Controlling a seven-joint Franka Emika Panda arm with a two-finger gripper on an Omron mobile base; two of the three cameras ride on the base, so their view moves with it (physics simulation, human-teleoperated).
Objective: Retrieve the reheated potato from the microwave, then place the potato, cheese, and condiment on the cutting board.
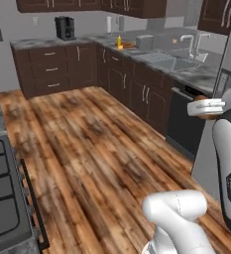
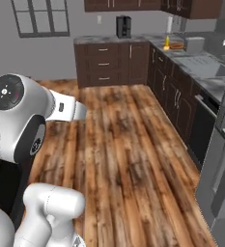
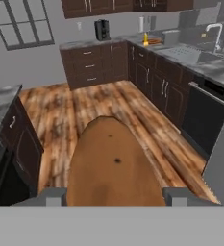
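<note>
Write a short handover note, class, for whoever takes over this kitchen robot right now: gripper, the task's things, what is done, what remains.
Gripper: closed on the potato, which sits between its tips in the hand view.
Condiment: standing on the far counter, at the cutting board beside it.
Cheese: too small to make out.
Done: potato is out of the microwave, with the robot out on the wooden floor.
Left: carry the potato to the board; check cheese and condiment are on it.

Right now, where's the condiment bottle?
The condiment stands on the far counter, beside the cutting board and left of the sink; in the hand view it is top centre-right.
</note>
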